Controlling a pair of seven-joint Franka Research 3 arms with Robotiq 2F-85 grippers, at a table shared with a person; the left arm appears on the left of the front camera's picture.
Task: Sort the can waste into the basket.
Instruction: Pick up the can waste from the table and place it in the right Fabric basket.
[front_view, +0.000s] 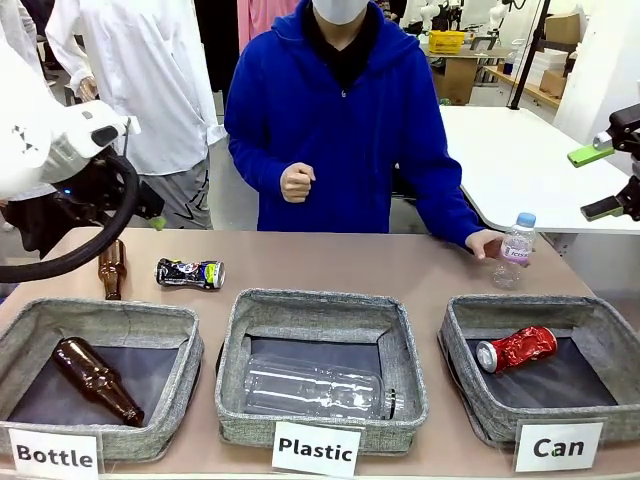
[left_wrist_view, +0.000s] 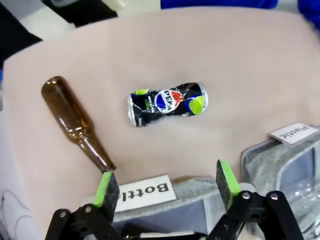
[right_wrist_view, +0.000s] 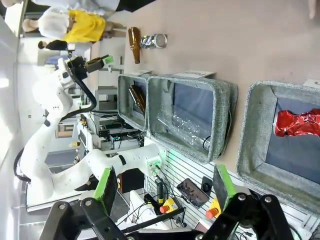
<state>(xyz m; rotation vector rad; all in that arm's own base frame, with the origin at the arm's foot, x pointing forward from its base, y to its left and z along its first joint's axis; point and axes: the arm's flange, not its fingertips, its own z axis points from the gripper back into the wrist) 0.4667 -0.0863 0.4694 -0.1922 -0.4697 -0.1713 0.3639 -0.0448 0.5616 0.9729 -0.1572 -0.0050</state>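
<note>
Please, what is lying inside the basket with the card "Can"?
One dented red can lies on its side on the dark base of the Can basket. The dark printed can is outside, on the table. The near wall hides a strip of the base.

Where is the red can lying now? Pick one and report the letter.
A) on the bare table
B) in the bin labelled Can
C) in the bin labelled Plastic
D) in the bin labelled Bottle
B: the red can lies on its side inside the basket fronted by the "Can" card, while the dark can lies out on the table.
</note>
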